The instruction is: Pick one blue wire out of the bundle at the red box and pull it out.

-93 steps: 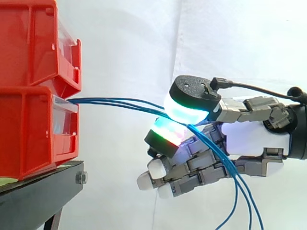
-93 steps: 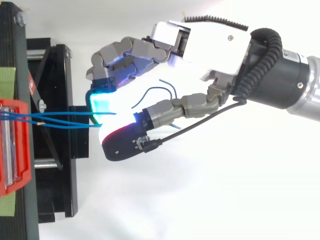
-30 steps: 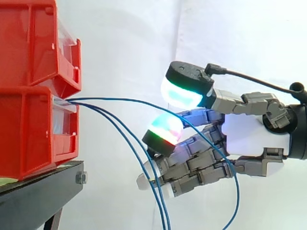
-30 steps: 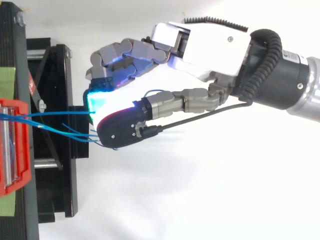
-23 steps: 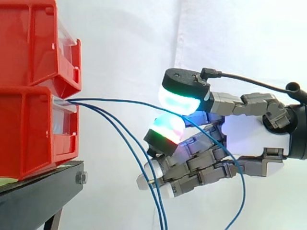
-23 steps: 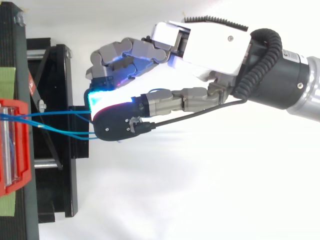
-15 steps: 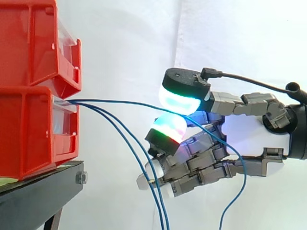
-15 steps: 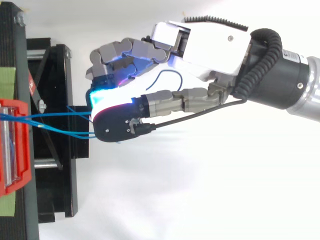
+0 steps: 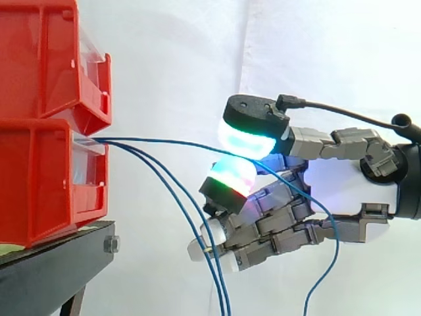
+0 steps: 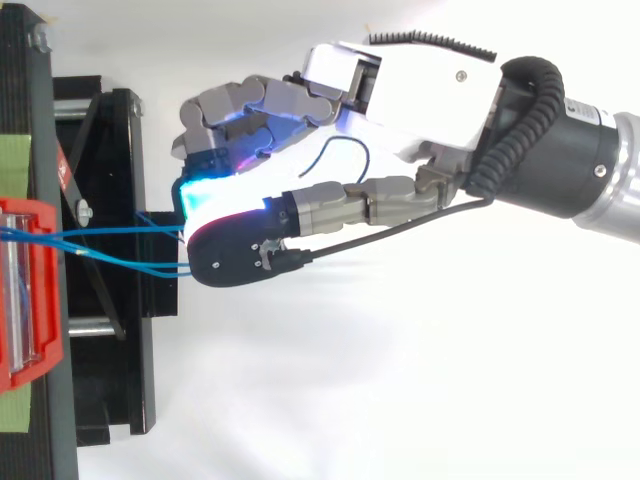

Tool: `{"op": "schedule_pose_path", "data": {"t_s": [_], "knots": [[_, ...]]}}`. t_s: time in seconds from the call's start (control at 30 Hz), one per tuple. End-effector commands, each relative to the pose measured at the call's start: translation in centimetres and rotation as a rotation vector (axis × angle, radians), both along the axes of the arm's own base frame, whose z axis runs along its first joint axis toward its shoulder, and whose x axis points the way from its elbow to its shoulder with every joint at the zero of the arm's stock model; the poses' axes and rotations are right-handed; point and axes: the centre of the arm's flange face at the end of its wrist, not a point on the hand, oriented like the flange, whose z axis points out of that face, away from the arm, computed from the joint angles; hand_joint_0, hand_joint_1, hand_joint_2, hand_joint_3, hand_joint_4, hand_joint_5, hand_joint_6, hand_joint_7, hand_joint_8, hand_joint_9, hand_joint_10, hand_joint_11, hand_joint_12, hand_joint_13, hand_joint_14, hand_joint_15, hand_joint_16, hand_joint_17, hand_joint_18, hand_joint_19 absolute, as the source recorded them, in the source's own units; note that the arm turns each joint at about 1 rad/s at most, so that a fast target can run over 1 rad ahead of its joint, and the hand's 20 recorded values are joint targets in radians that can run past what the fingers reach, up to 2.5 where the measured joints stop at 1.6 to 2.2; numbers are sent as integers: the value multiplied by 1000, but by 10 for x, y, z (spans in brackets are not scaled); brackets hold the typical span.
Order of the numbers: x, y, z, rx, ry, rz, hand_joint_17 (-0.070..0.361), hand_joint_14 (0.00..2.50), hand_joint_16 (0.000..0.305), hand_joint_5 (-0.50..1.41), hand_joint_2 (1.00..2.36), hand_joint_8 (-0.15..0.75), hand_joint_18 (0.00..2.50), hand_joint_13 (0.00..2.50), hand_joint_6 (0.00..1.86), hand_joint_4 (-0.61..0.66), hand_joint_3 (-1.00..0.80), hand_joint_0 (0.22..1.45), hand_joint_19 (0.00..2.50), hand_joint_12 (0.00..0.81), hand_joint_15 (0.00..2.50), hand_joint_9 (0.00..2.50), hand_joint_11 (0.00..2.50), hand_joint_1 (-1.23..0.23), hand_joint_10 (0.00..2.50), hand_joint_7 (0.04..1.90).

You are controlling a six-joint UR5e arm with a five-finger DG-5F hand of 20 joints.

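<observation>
Change: two of the three blue wires that ran between the pads three seconds ago have dropped out and now hang slack. One stays in the pinch, and the thumb has come down onto it.
Robot hand [image 9: 342,191]: comes in from the right of the side view, palm white, fingers curled toward the bins. The cyan-green thumb pad [image 9: 245,138] and a green-and-red finger pad [image 9: 230,179] are closed together on the single wire.
Held blue wire [image 9: 164,141]: leaves the front of the lower red bin [image 9: 39,178], runs almost level to the pinch, crosses the palm, then loops down and hangs free at the right.
Loose blue wires [image 9: 217,293]: leave the same bin opening and curve down just past the lower fingertips to the bottom edge.
Bins: the lower one sits on a black stand [image 9: 52,270], with an upper red bin [image 9: 39,59] stacked on it.
Backdrop: white curtain [image 9: 177,52].
</observation>
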Motion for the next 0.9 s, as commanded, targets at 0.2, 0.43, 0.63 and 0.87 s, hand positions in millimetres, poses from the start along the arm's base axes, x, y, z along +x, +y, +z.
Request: {"op": "schedule_pose_path", "data": {"t_s": [0.2,0.43,0.63,0.87], "knots": [[-2,-1,14,0,-14,-1,125,8,56,-74,1022,279,353,424,566,304,-205,622,379,377,172,927,558,-726,23,1403],[-17,-2,29,-11,69,0,125,8,56,-73,1022,277,351,417,565,295,-208,623,379,378,168,928,555,-727,21,1411],[-25,-3,40,-12,100,-4,125,8,56,-73,1022,277,352,414,565,298,-203,621,383,379,170,927,559,-728,23,1410],[-25,-5,41,-7,95,-15,125,7,56,-73,1023,283,353,418,567,295,-201,621,380,380,167,934,565,-726,21,1413]]}}
